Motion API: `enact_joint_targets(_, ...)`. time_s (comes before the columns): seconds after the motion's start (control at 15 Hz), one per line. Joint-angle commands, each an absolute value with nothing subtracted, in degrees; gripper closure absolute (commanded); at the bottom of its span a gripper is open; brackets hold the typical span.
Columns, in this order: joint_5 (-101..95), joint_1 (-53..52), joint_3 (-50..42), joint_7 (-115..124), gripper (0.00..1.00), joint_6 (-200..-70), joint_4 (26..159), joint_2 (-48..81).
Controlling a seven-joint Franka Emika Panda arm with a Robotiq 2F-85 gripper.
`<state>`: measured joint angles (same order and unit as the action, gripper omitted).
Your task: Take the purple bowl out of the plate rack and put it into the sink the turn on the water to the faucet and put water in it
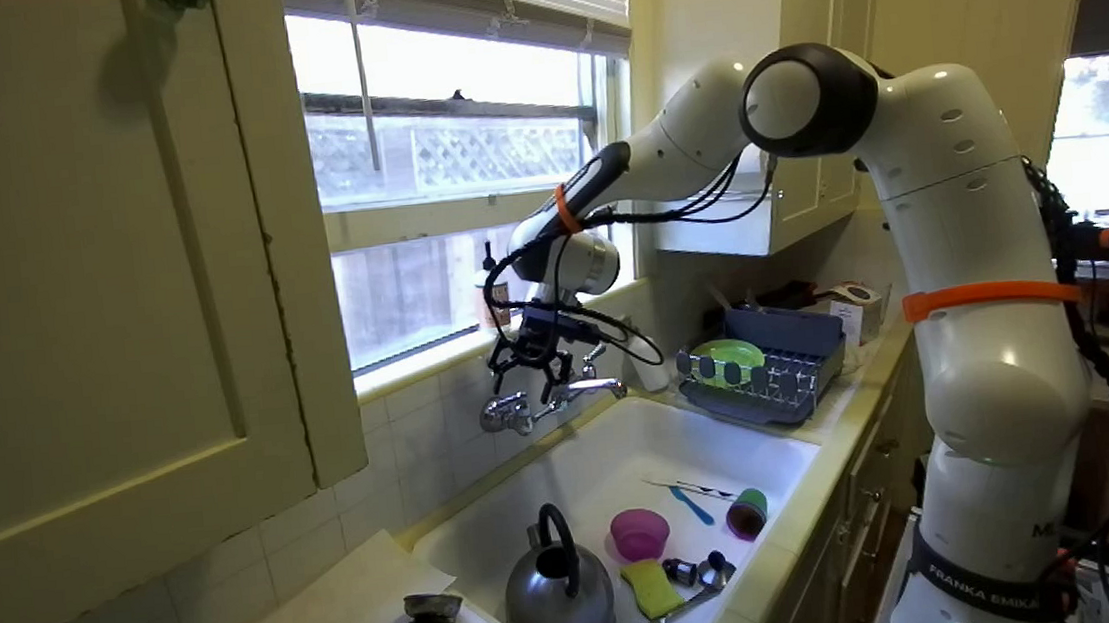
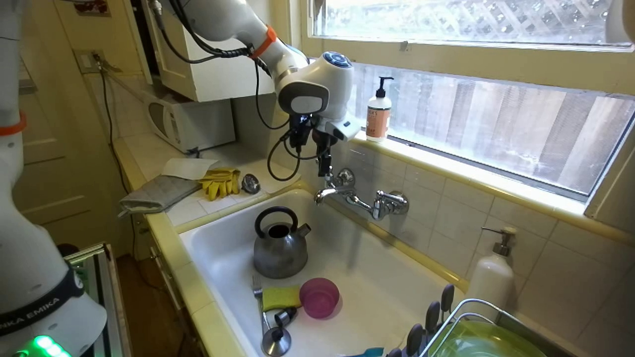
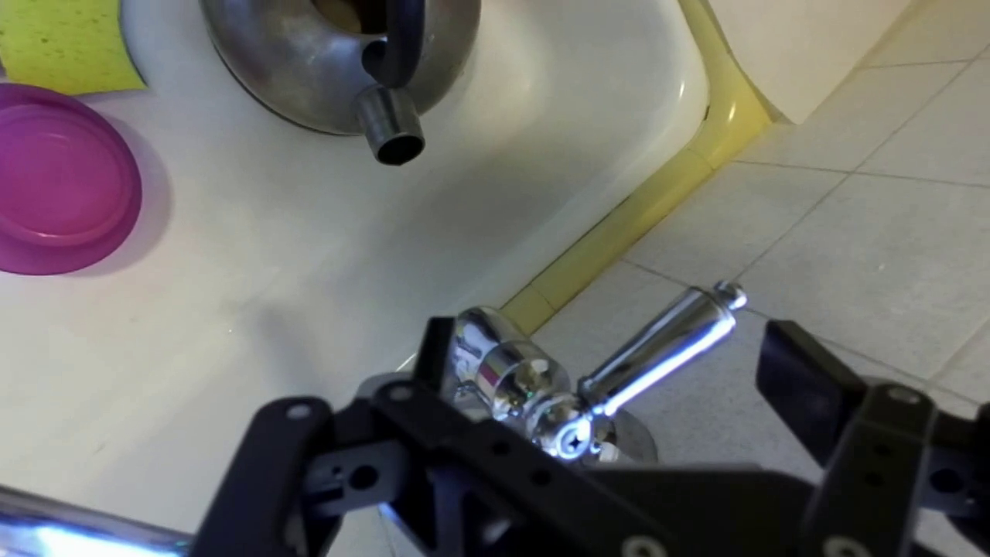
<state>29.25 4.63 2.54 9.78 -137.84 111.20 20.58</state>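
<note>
Our white robot arm (image 1: 948, 167) arches over a kitchen sink (image 2: 397, 282) beside a window (image 2: 496, 144), its jaws spread wide, holding nothing, at the wall-mounted faucet (image 2: 342, 190). From the wrist, we see a chrome handle (image 3: 661, 352) in the gap between them; whether either side touches metal, we cannot tell. The purple bowl (image 2: 320, 297) sits inside the sink, right next to a yellow-green sponge (image 2: 279, 298) and near a grey kettle (image 2: 280, 255). We find a fork (image 2: 257, 287) and a funnel (image 2: 276, 341) close by and, in an exterior view, a cup (image 1: 747, 513) on its side near a blue utensil (image 1: 694, 506). Beyond one end of the sink, we spot the plate rack (image 1: 792, 331) with a green plate (image 1: 743, 347) in it. A pump bottle (image 2: 378, 119) stands on the windowsill (image 2: 471, 177), and yellow gloves (image 2: 220, 183) lie on the tiled tabletop (image 2: 191, 210) at the opposite end of the sink.
</note>
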Motion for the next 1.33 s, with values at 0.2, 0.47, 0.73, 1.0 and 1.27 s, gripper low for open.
enact_joint_targets(0.2,28.13,3.11,1.88,14.17,0.00,-137.12,106.93,24.53)
enact_joint_targets(0.47,26.96,2.97,1.78,14.21,0.00,-136.18,105.73,25.49)
enact_joint_targets(0.73,26.10,3.25,2.21,12.37,0.00,-134.61,105.44,25.21)
enact_joint_targets(1.0,25.09,3.23,1.98,12.98,0.00,-133.04,104.85,25.94)
enact_joint_targets(1.27,24.62,2.63,1.22,15.04,0.00,-135.46,104.64,26.67)
